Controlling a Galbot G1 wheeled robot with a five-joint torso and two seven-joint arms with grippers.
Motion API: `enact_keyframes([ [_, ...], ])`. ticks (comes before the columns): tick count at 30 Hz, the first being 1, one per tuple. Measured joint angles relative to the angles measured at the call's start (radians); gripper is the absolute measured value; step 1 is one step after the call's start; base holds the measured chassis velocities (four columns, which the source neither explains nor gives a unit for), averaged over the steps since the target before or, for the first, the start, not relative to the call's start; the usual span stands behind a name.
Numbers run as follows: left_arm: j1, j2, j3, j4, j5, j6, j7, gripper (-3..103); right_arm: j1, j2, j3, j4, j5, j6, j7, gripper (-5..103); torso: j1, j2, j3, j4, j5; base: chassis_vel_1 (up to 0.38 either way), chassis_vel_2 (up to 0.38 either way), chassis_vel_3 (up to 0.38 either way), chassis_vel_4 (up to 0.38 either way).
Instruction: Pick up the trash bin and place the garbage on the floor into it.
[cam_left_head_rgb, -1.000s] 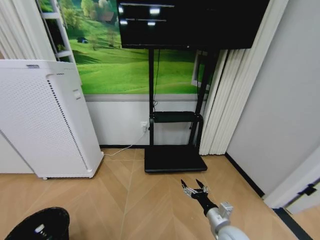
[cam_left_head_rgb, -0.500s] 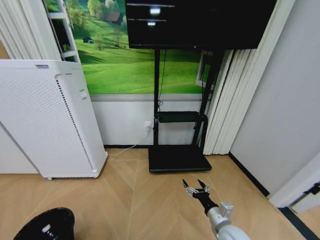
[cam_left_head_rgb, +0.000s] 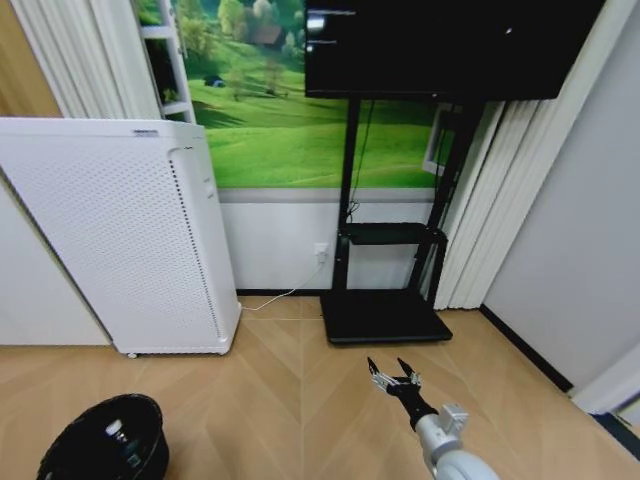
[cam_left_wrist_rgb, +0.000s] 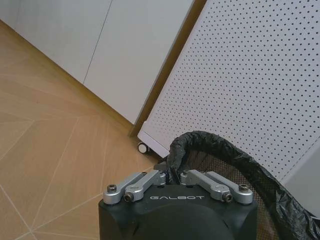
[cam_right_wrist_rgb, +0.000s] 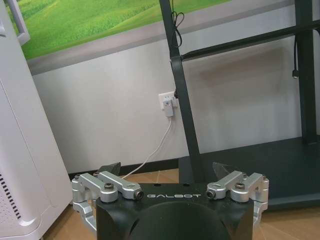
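**One hand on the bin rim, the other free over bare parquet**

Two hands split the work. The left hand (cam_left_wrist_rgb: 172, 181) is closed on the near rim of the trash bin (cam_left_head_rgb: 103, 440), its fingers pinching the black liner where it folds over the edge, as the left wrist view shows. In the head view the bin sits low on the robot's left, upright, mouth up, so its long axis runs vertical; a small pale item lies inside it. Just behind it stands the white perforated cabinet (cam_left_head_rgb: 110, 235).

The right hand (cam_left_head_rgb: 394, 378) reaches forward on the robot's right, above the floor (cam_left_head_rgb: 290, 400), fingers spread wide and holding nothing. It points toward the black stand base (cam_left_head_rgb: 383, 316) under the screen, well apart from the bin.

No garbage can be made out on the visible stretch of floor, so its direction from either hand cannot be told. By judgement, any pick-up falls to the free right hand, and the bin's open mouth lies to that hand's left and nearer the robot.
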Motion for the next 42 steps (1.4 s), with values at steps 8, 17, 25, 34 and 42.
enact_keyframes([
  [8,-0.032,-0.015,0.061,0.018,0.011,0.015,0.112,7,-0.008,-0.001,0.001,-0.001,0.0,0.011,0.001,100,0.0,0.0,0.0,-0.0008,-0.0003,-0.055,-0.03,0.044,0.034],
  [17,-0.071,-0.02,0.124,0.028,0.068,0.049,0.093,7,-0.014,-0.016,0.016,0.001,-0.001,0.018,0.001,100,0.0,0.0,0.0,-0.0004,-0.0003,0.0,0.0,0.0,0.0],
  [25,-0.063,-0.025,0.163,0.018,0.077,0.073,0.076,7,-0.017,-0.011,0.016,0.0,-0.002,0.019,0.001,100,0.0,0.0,0.0,-0.0005,-0.0003,0.0,0.0,0.0,0.0],
  [34,-0.044,-0.045,0.173,0.004,0.104,0.103,0.041,7,-0.015,-0.002,0.014,-0.003,-0.007,0.021,0.001,100,0.0,0.0,0.0,-0.0005,-0.0003,0.0,0.0,0.0,0.0],
  [42,-0.041,-0.058,0.183,0.007,0.132,0.1,0.034,7,-0.015,-0.001,0.012,-0.004,-0.008,0.024,-0.001,100,0.0,0.0,0.0,-0.0005,-0.0004,0.0,0.0,0.0,0.0],
])
